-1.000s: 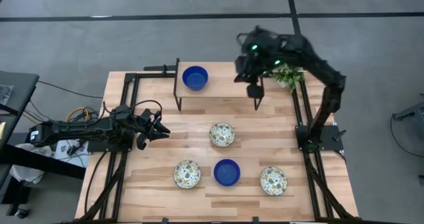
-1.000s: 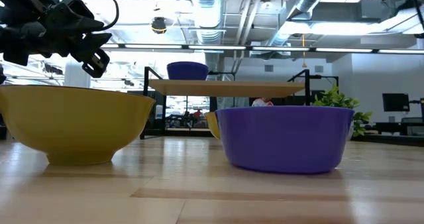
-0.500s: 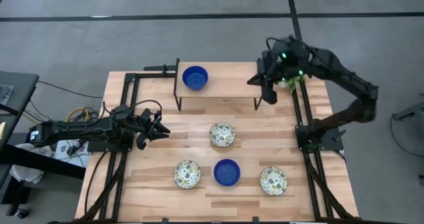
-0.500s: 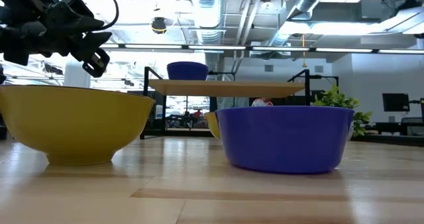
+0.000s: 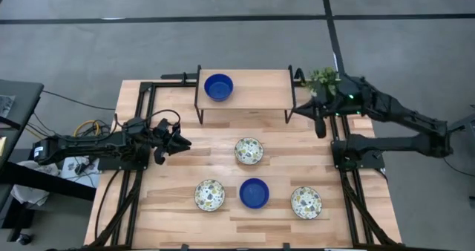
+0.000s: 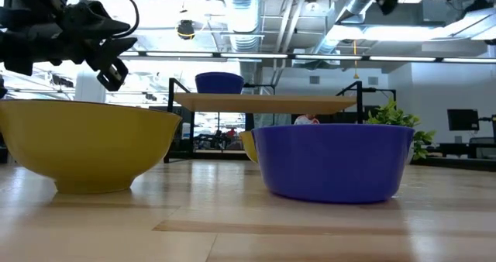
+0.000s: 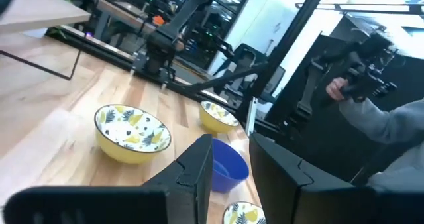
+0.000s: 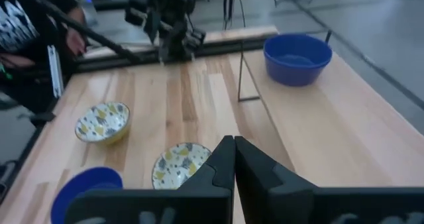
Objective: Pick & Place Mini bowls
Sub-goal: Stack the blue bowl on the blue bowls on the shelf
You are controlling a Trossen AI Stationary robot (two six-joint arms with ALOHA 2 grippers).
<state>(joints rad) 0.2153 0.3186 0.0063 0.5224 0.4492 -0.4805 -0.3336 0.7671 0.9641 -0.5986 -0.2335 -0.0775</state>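
Right hand [image 5: 320,126]: hovering over the right edge of the bench [image 5: 185,178], just right of the raised shelf [image 5: 252,93] and beside the small green plant [image 5: 322,78]. In the right wrist view its fingers [image 8: 222,168] are lying pressed together, holding nothing.

Left hand [image 5: 177,141]: waiting above the left side of the bench, pointing toward the middle. In the left wrist view its fingers [image 7: 199,164] are standing slightly apart with a narrow gap, gripping nothing.

Blue bowl on shelf [image 5: 218,87]: sitting on the left part of the raised shelf at the far side of the bench, well apart from both hands.

Patterned bowl, centre [image 5: 249,151]: resting on the bench between the two hands, just near of the shelf.

Patterned bowl, near left [image 5: 209,195]: lying in the near row, left of the blue one.

Blue bowl, near row [image 5: 254,193]: sitting in the middle of the near row, between two patterned bowls.

Patterned bowl, near right [image 5: 306,202]: closing the near row on the right.

Five bowls are showing in the high view.

Person [image 7: 391,128]: a grey sleeve and a hand are showing beyond the bench in the left wrist view.
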